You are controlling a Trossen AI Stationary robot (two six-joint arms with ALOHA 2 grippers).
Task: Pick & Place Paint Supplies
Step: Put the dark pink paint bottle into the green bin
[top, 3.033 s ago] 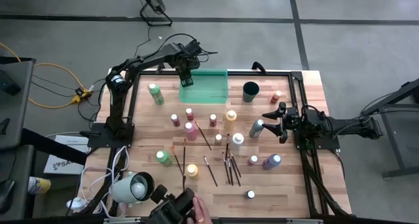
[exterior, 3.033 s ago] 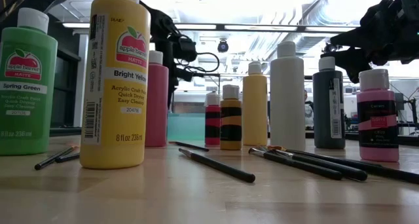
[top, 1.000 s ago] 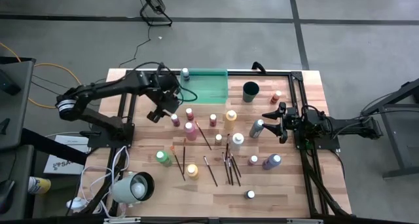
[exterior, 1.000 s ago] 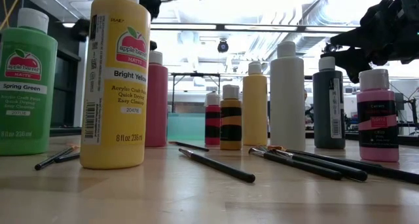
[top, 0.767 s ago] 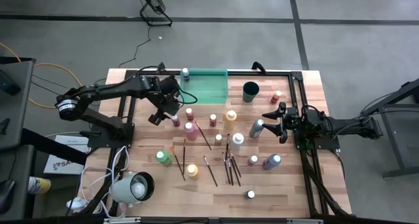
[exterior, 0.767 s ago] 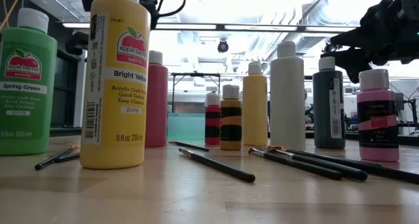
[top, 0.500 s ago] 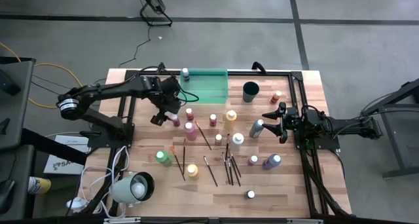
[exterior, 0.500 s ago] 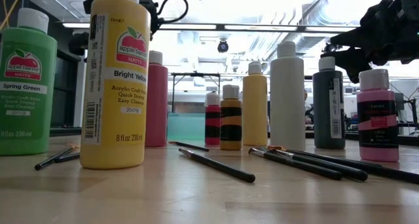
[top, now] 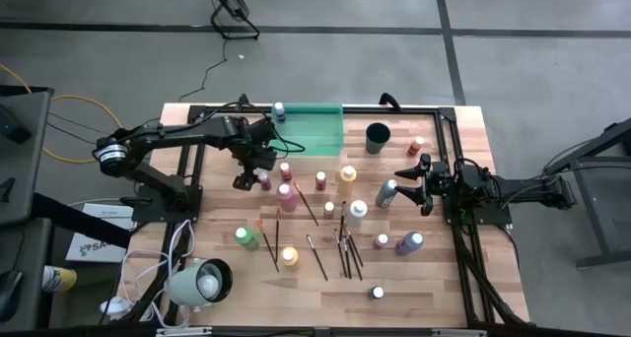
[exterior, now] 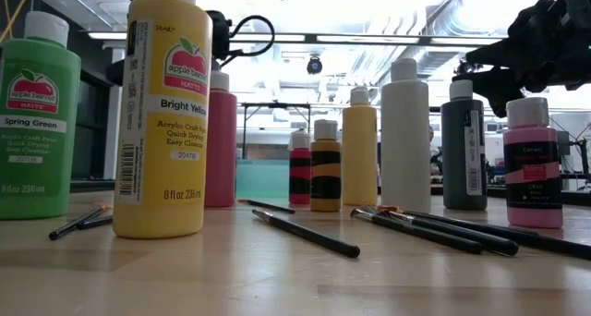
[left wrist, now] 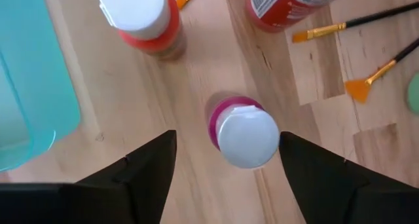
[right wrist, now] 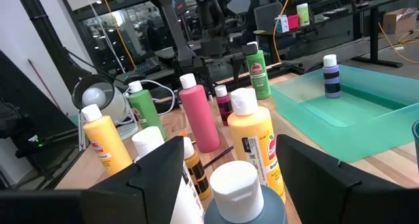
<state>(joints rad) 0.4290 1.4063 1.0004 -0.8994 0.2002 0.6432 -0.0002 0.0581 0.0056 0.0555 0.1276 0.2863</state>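
Paint bottle with the magenta body and white cap [top: 263,180] stands on the table [top: 434,288] just beside the green tray [top: 317,138], and in the high view the left end effector [top: 246,176] hangs right over it, reaching in from the left edge. The right end effector [top: 406,184] waits near the grey bottle [top: 386,192], well apart from the action

Low view: bottles and brushes crowd the front, and the arm's cable loops high behind the big yellow bottle [exterior: 167,113]

Left wrist view: fingers [left wrist: 147,168] spread wide either side of that white cap [left wrist: 247,136], not touching. My read is approach; next it needs to drop and close. The red bottle [left wrist: 144,19] stands close, so room is tight

Right wrist view: fingers [right wrist: 313,164] apart, nothing between them, a purple-labelled bottle [right wrist: 331,76] sitting in the tray
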